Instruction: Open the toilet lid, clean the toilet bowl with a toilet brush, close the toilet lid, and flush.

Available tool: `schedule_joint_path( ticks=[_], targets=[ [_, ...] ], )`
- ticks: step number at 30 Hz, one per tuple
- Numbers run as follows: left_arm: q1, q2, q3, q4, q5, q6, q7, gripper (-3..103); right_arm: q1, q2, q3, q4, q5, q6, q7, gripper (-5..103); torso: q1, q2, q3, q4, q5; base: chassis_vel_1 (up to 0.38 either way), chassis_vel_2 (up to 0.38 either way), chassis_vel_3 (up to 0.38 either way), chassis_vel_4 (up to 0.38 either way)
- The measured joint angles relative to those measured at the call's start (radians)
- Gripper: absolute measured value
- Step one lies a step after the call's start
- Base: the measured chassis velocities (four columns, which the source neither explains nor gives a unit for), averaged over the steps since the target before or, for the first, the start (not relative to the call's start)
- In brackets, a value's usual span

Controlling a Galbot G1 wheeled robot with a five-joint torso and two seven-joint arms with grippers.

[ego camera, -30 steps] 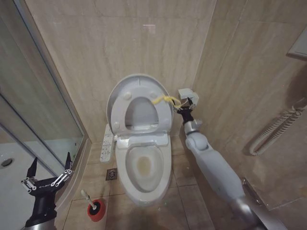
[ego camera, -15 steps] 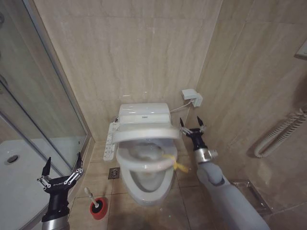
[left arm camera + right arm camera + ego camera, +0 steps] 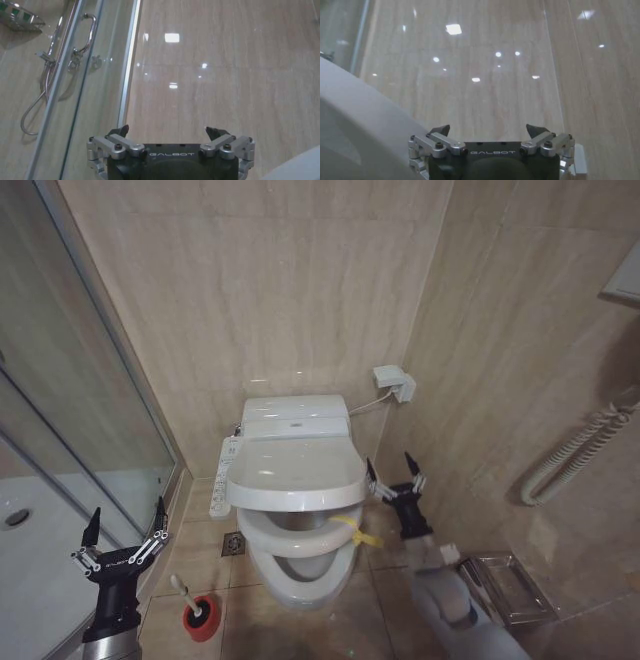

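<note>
The white toilet lid (image 3: 295, 475) lies almost flat, a small gap above the seat ring (image 3: 292, 536). A yellow strap (image 3: 356, 531) hangs from its right rim. Under them stands the toilet bowl (image 3: 300, 578); its inside is hidden. My right gripper (image 3: 393, 478) is open just right of the lid, apart from it, fingers up. In the right wrist view the same gripper (image 3: 488, 129) is open before the wall, beside the lid (image 3: 355, 123). My left gripper (image 3: 125, 531) (image 3: 167, 131) stands open at lower left, holding nothing. The toilet brush (image 3: 183, 590) leans in its red holder (image 3: 201, 618) on the floor.
A glass shower door (image 3: 90, 410) and white shower tray (image 3: 20, 550) bound the left. A control panel (image 3: 224, 472) hangs on the toilet's left, with a floor drain (image 3: 232, 544) below it. At right are a wall socket (image 3: 393, 383), a hose (image 3: 570, 455) and a metal tray-like holder.
The lid has swung down from upright to nearly flat. My right gripper came down from near the wall socket to beside the lid. The head view barely shifted; my left arm stayed in place.
</note>
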Motion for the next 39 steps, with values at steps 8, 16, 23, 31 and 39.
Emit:
schedule_joint_path(
  ticks=[8,16,23,31,39],
  targets=[
    [-0.003,-0.006,0.005,0.013,-0.002,-0.022,-0.002,100,-0.058,-0.003,-0.030,-0.018,-0.075,0.030,-0.011,100,0.000,0.000,0.000,0.0019,0.0007,0.000,0.000,0.000,0.000],
    [-0.017,0.009,0.003,0.040,-0.017,-0.030,-0.003,100,-0.030,-0.026,-0.017,0.016,-0.083,0.014,0.014,100,0.000,0.000,0.000,0.0019,0.0006,0.000,0.000,0.000,0.000],
    [-0.039,0.020,0.003,0.071,-0.019,-0.030,-0.004,100,-0.012,-0.039,-0.052,0.071,-0.100,0.006,0.015,100,0.001,0.000,0.000,0.0006,0.0005,0.000,0.000,0.000,0.000],
    [-0.064,0.026,0.002,0.107,-0.022,-0.028,-0.005,100,-0.012,-0.081,-0.088,0.118,-0.126,0.019,-0.008,100,0.000,0.000,0.000,0.0016,0.0006,0.000,0.000,0.000,0.000],
    [-0.086,0.025,0.012,0.127,-0.021,-0.024,-0.006,100,-0.034,-0.088,-0.086,0.070,-0.129,0.052,-0.013,100,0.000,0.000,0.000,0.0018,0.0005,0.000,0.000,0.000,0.000]
  ],
)
